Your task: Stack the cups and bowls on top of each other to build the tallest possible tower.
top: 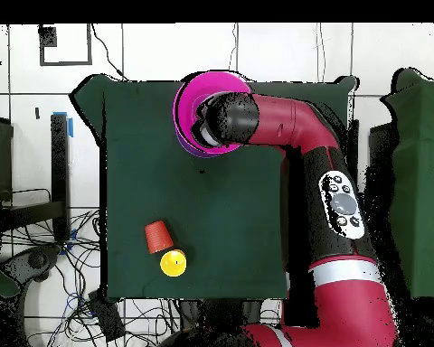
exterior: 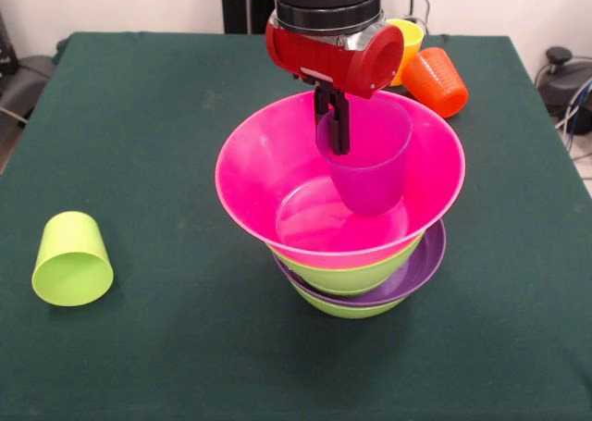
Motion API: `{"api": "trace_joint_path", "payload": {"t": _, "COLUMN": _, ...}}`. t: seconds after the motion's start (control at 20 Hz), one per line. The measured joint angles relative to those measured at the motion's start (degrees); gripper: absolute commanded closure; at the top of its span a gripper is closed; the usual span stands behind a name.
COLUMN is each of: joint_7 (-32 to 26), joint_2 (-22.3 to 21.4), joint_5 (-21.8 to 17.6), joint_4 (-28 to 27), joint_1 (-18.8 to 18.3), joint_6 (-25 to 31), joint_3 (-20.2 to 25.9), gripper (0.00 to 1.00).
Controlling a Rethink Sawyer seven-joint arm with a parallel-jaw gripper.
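Dark green table (exterior: 148,116), bowl tower (exterior: 356,282) at centre, lime green cup (exterior: 71,259) on its side at 9 o'clock, orange cup (exterior: 437,81) and yellow cup (exterior: 409,34) at 1 o'clock.

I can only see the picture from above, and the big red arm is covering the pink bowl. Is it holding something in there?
Observer: Yes. From the front, the gripper pinches the rim of a see-through purple cup inside the pink bowl.
Operator: What's under the pink bowl?
Observer: An upper lime green bowl, then a purple bowl, then a bottom lime green bowl.
Operator: I only see two cups. Any more?
Observer: A lime green cup lies on its side on the table, away from the bowls.
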Motion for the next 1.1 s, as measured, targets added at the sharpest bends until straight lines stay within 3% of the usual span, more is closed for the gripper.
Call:
{"api": "trace_joint_path", "payload": {"t": 0.25, "joint_7": 0.0, "joint_2": 0.07, "joint_5": -0.07, "joint_4": -1.01, "joint_1": 0.0, "joint_6": 1.23, "joint_3": 0.04, "gripper": 1.0}}
{"api": "trace_joint_path", "payload": {"t": 0.3, "joint_7": 0.0, "joint_2": 0.08, "joint_5": -0.08, "joint_4": -1.24, "joint_1": 0.0, "joint_6": 1.5, "joint_3": 0.04, "gripper": 0.0}}
{"api": "trace_joint_path", "payload": {"t": 1.1, "joint_7": 0.0, "joint_2": 0.11, "joint_5": -0.47, "joint_4": -1.73, "joint_1": 0.0, "joint_6": 1.7, "joint_3": 0.05, "gripper": 0.0}}
